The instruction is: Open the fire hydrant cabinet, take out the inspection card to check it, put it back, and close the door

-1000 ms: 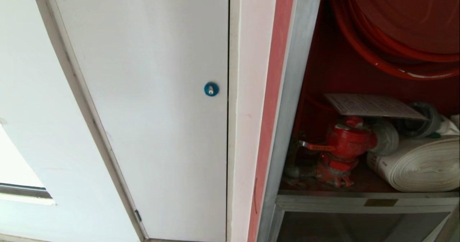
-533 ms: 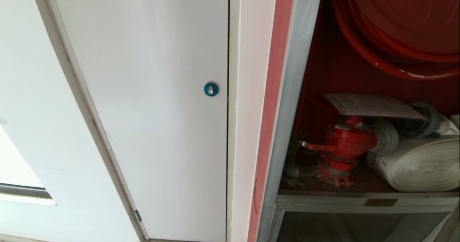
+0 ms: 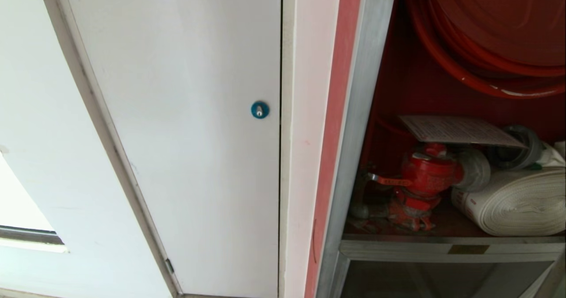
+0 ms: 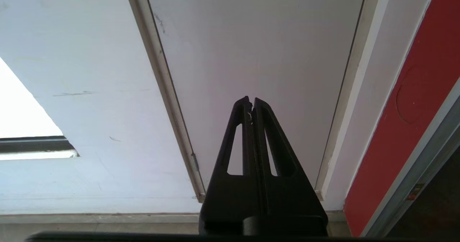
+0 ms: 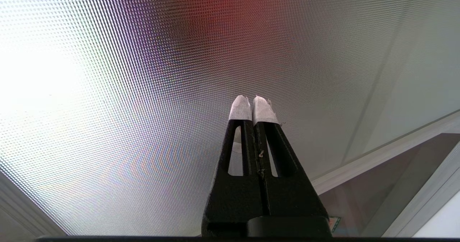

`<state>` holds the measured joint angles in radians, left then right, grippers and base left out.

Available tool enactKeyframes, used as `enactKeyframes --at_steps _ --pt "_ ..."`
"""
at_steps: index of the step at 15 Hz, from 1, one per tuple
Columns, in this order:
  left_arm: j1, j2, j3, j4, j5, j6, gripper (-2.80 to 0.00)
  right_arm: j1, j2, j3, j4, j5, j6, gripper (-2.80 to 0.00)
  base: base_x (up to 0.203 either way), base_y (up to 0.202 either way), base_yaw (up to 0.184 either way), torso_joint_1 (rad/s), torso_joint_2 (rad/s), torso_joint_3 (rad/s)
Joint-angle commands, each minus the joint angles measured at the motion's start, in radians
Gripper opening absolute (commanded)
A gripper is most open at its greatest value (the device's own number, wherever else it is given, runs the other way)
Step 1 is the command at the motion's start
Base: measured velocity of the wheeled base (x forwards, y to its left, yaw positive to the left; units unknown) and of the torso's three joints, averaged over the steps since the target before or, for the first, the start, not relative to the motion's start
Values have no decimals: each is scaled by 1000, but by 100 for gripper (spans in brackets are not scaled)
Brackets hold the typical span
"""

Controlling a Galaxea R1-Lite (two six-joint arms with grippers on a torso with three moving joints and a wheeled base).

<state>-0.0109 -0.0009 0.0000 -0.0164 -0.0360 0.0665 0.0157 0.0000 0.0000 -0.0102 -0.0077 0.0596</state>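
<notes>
The fire hydrant cabinet [image 3: 353,112] stands open at the right of the head view, silver-framed with a red interior. Inside, the inspection card [image 3: 460,131] lies flat on top of the red valve [image 3: 426,174], below the red hose reel [image 3: 486,32] and beside the white rolled hose [image 3: 517,203]. The door is outside the head view. Neither arm shows there. My left gripper [image 4: 251,102] is shut and empty, pointing at the white panel [image 4: 258,55]. My right gripper [image 5: 252,100], with white-taped tips, is shut and empty in front of a dotted frosted pane [image 5: 143,109].
A plain white panel [image 3: 185,112] with a blue round lock [image 3: 260,109] fills the left of the head view. A red strip [image 4: 406,134] and silver frame edge border it. A dark silver-framed pane [image 5: 381,188] lies beyond the right gripper; I cannot tell whether it is the door.
</notes>
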Motion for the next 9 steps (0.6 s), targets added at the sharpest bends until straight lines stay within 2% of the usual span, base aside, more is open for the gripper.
enactKeyframes --at_steps 1,9 --pt "0 2 12 0 1 -4 -280 0 2 3 0 1 0 -280 0 0 0 0 0 0" --pt "0 4 12 0 1 -4 -280 1 2 3 0 0 0 -280 0 0 0 0 0 0"
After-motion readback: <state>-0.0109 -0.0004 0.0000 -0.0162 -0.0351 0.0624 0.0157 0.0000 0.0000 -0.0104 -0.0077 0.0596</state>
